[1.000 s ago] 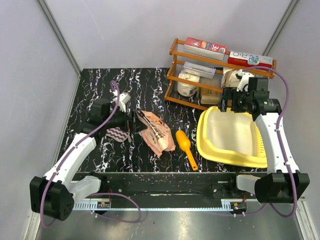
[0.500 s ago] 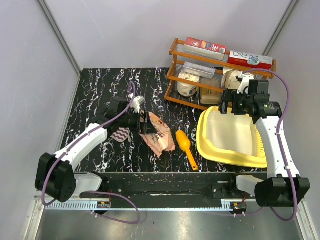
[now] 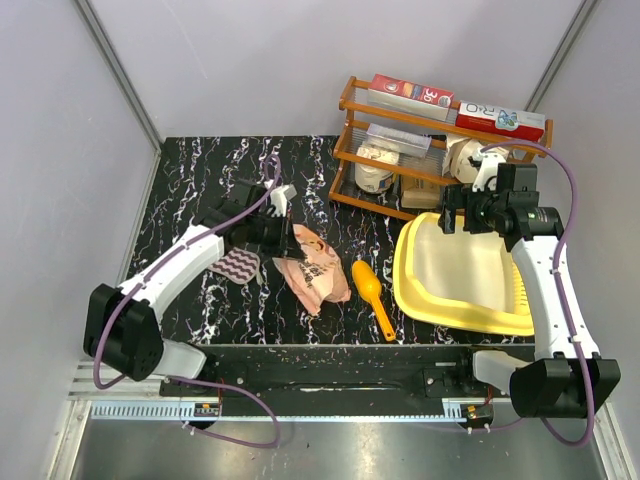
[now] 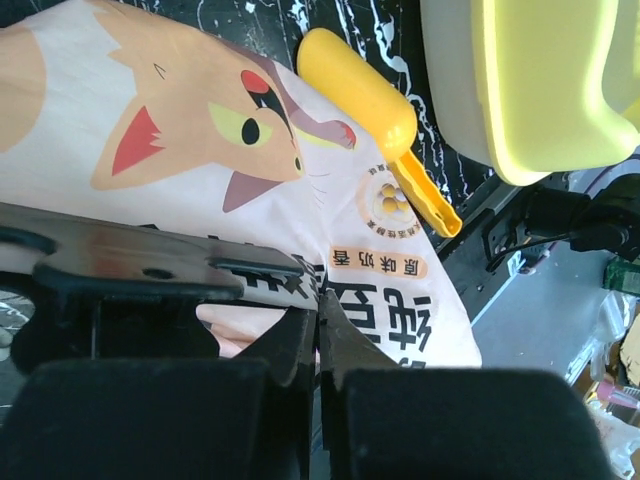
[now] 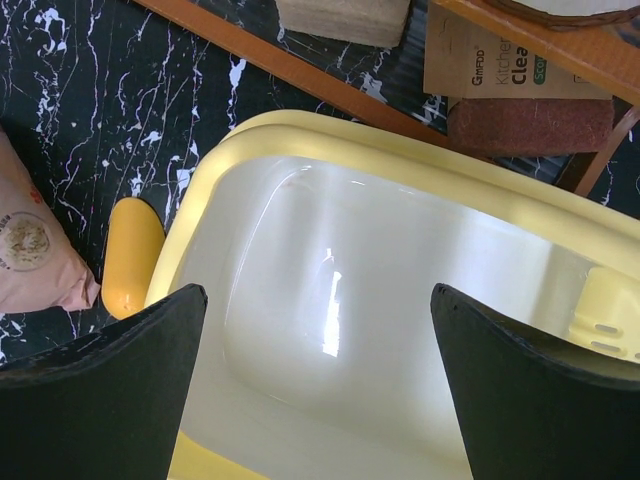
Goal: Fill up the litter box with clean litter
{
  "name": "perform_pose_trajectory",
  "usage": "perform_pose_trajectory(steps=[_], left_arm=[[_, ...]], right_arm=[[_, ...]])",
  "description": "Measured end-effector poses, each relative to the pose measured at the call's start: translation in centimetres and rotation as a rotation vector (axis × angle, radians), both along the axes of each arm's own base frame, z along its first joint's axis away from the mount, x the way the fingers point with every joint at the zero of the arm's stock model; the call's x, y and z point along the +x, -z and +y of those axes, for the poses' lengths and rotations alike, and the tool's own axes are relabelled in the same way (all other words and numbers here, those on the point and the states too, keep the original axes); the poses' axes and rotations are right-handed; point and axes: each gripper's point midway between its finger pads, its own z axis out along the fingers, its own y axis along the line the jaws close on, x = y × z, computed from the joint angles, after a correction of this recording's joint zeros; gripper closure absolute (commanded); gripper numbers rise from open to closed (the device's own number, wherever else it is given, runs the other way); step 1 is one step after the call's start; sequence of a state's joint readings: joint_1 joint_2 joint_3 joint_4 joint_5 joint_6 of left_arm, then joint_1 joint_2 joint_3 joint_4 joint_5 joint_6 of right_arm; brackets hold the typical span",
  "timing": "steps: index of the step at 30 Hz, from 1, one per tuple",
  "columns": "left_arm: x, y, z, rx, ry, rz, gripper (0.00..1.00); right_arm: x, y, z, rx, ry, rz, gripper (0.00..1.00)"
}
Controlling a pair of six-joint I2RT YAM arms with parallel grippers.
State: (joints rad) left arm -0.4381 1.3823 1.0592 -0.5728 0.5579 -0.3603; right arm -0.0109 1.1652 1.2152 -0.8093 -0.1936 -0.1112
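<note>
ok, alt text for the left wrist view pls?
The left arm's fingers are shut together at the edge of a peach litter bag printed with a cartoon cat face and Chinese writing, lying on a black marbled table. Beyond the bag lie a yellow-orange scoop and one corner of the yellow litter box.

Bright, even overhead light fills all 3 views. From above, the black marble table [image 3: 200, 180] is evenly lit and the arms cast only soft, short shadows. In the right wrist view, a white highlight streaks the floor of the litter box [image 5: 330, 270] (its rim is lit evenly), and the right fingers [image 5: 90, 390] are near-black, soft-edged shapes. The left wrist view shows the litter bag [image 4: 200, 150] sharp, its print readable. The left fingers [image 4: 290, 350] are dark and blurred in the foreground, and the box rim glows overexposed at top right.
</note>
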Motion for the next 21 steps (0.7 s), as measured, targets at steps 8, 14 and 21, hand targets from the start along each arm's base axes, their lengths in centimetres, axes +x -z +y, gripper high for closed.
perform_pose_trajectory(steps=[8, 14, 21], left_arm=[[2.6, -0.7, 2.7, 0.095, 0.071, 0.027, 1.0], [8.7, -2.4, 3.1, 0.229, 0.258, -0.127, 1.0], [10.5, -2.0, 0.5, 0.315, 0.417, -0.286, 0.45]], right_arm=[[0.4, -0.1, 0.5, -0.009, -0.062, -0.008, 0.0], [0.6, -1.6, 2.0, 0.006, -0.197, -0.065, 0.0], [0.8, -2.3, 3.4, 0.032, -0.301, -0.115, 0.0]])
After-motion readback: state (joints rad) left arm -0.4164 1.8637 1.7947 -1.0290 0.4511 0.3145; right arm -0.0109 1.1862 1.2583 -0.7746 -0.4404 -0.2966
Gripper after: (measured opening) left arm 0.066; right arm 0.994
